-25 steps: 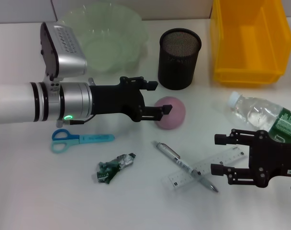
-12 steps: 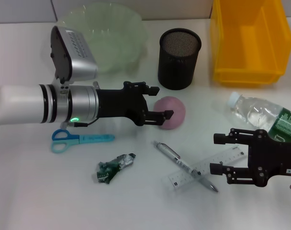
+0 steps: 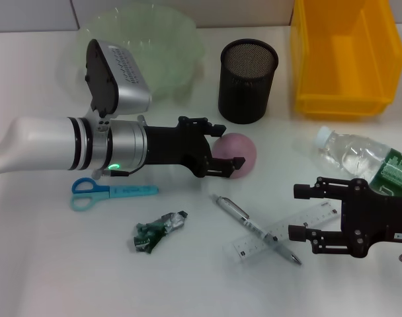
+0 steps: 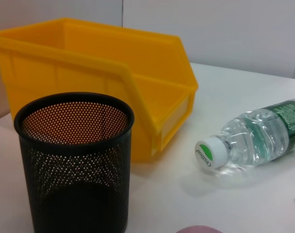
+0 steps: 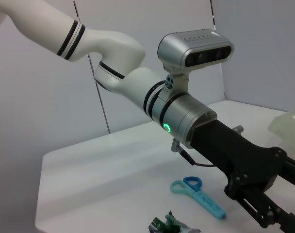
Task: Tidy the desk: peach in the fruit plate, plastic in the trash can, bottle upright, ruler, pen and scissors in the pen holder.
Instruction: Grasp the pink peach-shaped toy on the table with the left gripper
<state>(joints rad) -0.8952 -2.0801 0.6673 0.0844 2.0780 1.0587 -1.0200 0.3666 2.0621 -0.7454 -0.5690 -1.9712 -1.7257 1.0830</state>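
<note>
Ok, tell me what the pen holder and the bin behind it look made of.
Pen holder: probably black metal mesh; its wall is finely perforated and see-through under a solid rim. Bin: looks like moulded yellow plastic, smooth and slightly glossy with thick rounded edges.

My white desk (image 3: 42, 264) carries a green plate (image 3: 148, 53), mesh holder (image 3: 247, 82) and yellow bin (image 3: 343, 59) at the far side. A peach (image 3: 239, 153) sits mid-desk, a fallen bottle (image 3: 360, 158) right. Nearer lie scissors (image 3: 112, 192), crumpled plastic (image 3: 158, 231), pen (image 3: 244, 221) and ruler (image 3: 287, 231).
</note>
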